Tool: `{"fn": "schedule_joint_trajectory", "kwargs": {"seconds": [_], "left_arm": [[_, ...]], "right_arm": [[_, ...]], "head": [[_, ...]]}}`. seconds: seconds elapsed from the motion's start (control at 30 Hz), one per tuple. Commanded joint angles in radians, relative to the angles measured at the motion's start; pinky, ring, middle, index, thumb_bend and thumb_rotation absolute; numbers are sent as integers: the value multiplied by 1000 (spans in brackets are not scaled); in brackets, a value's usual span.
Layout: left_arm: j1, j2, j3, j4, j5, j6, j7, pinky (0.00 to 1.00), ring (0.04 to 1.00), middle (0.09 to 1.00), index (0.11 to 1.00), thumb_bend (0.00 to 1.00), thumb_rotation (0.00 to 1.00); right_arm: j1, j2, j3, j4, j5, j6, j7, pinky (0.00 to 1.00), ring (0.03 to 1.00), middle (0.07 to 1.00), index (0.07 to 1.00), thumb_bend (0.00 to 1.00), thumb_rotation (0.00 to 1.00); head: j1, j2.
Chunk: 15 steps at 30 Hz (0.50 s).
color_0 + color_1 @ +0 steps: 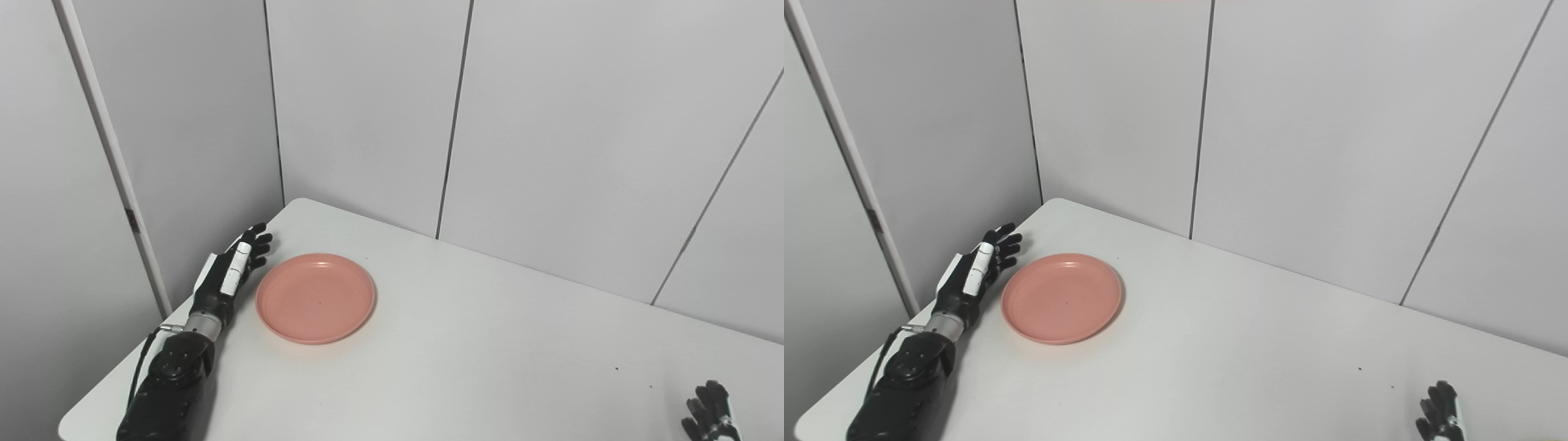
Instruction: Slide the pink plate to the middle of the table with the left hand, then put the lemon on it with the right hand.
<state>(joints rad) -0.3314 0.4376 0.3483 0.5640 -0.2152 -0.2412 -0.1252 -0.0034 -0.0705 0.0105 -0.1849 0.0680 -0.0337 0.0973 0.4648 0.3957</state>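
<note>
Slide step pending: left hand (pixel 236 269), fingers spread and empty, flanks the pink plate (pixel 315 297) at 9 o'clock; push toward 3 o'clock.

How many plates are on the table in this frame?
1. The pink plate lies flat near the table's left side, just right of the left hand. No lemon is in view; it may be out of frame.
</note>
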Motion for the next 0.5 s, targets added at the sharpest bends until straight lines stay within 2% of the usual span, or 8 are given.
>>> {"fn": "schedule_joint_trajectory", "kwargs": {"seconds": [0.0,0.27,0.47], "left_arm": [[-21,9,7,2,-29,-42,-8,872,875,879,863,867,1000],[-13,-30,-9,22,-38,-75,-19,834,859,870,858,819,1000],[5,-60,-21,-6,-64,-65,-40,828,868,880,873,825,1000]], "right_arm": [[-6,1,-9,-27,13,0,-4,1000,1000,1000,1000,598,1000],[-3,-2,-10,-32,8,1,-3,1000,1000,1000,1000,631,1000],[-2,-9,-8,-36,15,-4,7,1000,1000,1000,1000,628,1000]], "head": [[0,0],[-9,13],[-16,24]]}}
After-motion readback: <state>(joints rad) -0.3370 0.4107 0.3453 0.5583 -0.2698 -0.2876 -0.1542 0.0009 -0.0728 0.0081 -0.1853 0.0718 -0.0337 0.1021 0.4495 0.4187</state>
